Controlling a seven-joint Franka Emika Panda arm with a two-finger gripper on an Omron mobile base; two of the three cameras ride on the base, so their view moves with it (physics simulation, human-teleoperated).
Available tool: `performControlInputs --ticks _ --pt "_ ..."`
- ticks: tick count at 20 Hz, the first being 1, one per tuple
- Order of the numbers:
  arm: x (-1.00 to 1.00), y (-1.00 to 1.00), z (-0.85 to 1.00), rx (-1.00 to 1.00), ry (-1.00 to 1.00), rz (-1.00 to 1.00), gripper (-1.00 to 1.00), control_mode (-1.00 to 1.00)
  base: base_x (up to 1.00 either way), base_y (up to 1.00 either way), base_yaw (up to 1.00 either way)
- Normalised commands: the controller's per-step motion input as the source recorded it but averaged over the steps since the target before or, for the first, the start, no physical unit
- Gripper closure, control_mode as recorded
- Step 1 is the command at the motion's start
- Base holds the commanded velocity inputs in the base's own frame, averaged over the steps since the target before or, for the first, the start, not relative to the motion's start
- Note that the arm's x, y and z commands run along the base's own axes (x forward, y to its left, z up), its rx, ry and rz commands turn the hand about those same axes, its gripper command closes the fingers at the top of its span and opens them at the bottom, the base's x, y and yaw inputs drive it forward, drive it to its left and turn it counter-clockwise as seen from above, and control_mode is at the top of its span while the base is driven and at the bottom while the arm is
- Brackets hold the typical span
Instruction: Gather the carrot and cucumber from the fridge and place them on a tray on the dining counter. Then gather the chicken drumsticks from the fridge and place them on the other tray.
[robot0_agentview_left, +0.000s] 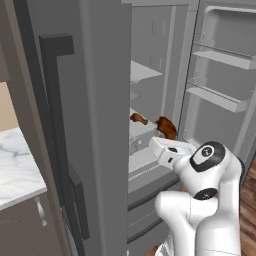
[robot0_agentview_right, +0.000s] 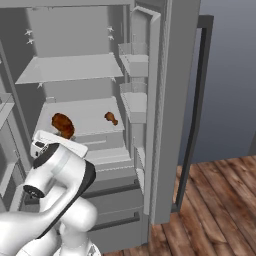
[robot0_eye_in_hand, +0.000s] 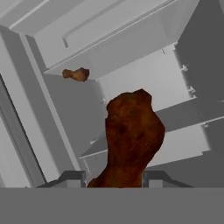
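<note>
Now pincer (robot0_eye_in_hand: 113, 178) clamped on near drumstick (robot0_eye_in_hand: 131, 138); far drumstick (robot0_eye_in_hand: 76, 74) waits on fridge shelf (robot0_agentview_right: 87, 116); neither trayed.

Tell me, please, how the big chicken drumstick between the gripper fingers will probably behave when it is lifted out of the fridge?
The near drumstick looks thick and lumpy, so it is probably stiff, not floppy. Its uneven, tapering shape between the gripper fingers suggests it could pivot or slip. It fills the gap, so the hold seems snug.
</note>
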Motion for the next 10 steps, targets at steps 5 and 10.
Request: performControlInputs --ticks 5,10 --pt "-0.11 0.0 0.0 0.0 -0.02 0.02 1.0 1.0 -0.07 0.0 0.01" --pt "0.0 0.0 0.0 0.0 0.0 0.0 1.0 1.0 -0.34 -0.07 0.02"
